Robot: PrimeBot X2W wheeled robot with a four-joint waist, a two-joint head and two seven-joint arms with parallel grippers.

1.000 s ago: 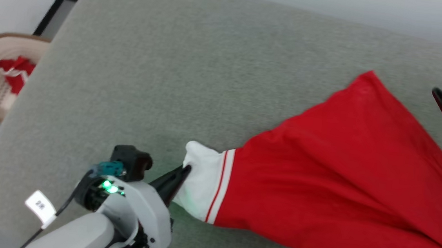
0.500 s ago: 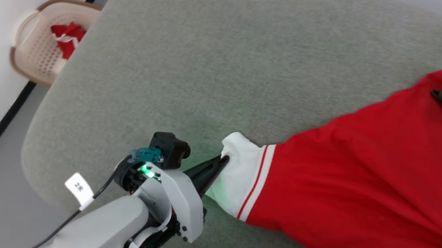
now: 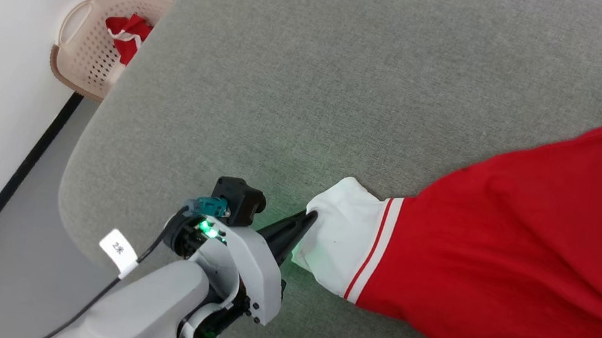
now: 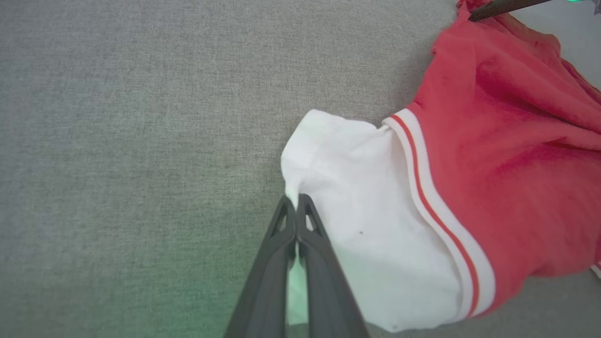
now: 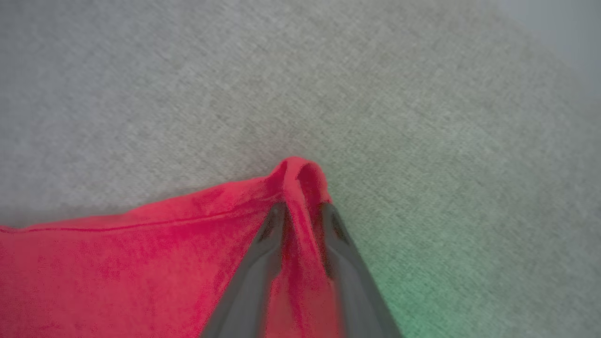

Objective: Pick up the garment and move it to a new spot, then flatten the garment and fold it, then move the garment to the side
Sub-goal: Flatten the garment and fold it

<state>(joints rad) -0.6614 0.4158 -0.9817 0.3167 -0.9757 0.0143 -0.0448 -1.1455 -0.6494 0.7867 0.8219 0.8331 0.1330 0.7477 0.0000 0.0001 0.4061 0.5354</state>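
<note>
The garment [image 3: 522,243] lies across the grey padded worktop [image 3: 288,78], stretched between the 2 grippers. The left gripper [image 3: 310,216] has its jaws clenched on the edge of the white sleeve end [image 4: 366,211], with the cloth pinched right at the tips. The right gripper [image 5: 303,206] straddles a raised red fold at the garment's far corner. Its jaws stand partly apart with cloth between them, and I cannot tell whether they have bitten.

The step in hand looks like grasping the garment at 2 points to lift it. To do it well, the right jaws should close fully on that fold, taking both layers, before any lift. Then the 2 arms should lift the garment evenly, up off the worktop. That way the thin left pinch does not slip off the sleeve.
</note>
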